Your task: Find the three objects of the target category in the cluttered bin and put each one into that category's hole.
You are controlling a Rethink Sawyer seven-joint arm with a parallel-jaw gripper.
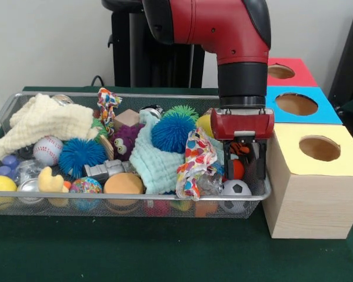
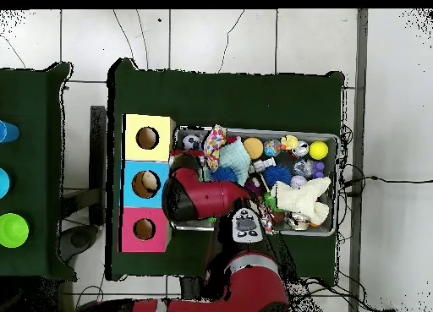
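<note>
An orange-and-black striped toy (image 1: 240, 148) shows between the jaws (image 1: 245, 157) in the view, up at the top of the gap under the red gripper housing, and just below it there is an orange ball (image 1: 237, 169). The jaws are down in the bin's corner beside the boxes, and the dark fingers (image 1: 260, 160) stand a fair way apart. They are not pinching that toy; whether they are straddling it or it lies behind them, I cannot tell from here. Which category is the target cannot be read off, so take the soccer ball as a guess.

The relation that matters: the toy shows in the gap, though whether inside it or behind it is unclear, and the coming move looks like one further down, toward the soccer ball, with the jaws still open. No long axis to speak of; the striped toy reads as a small bunched lump.

Outward now. A soccer ball (image 1: 236, 188) rests just below the jaws against the wire bin (image 1: 135, 200). A patterned cloth (image 1: 195, 158) hangs just beside them, then a mint washcloth (image 1: 153, 161) and a spiky blue ball (image 1: 172, 132) further off. On the other side, just over the bin wall, stands the yellow box (image 1: 309, 176) with its hole (image 1: 319, 148); the blue box (image 1: 300, 106) and red box (image 1: 285, 71) run on behind it. All sit on the green bench (image 1: 165, 247).

No brand or writing is readable anywhere.
</note>
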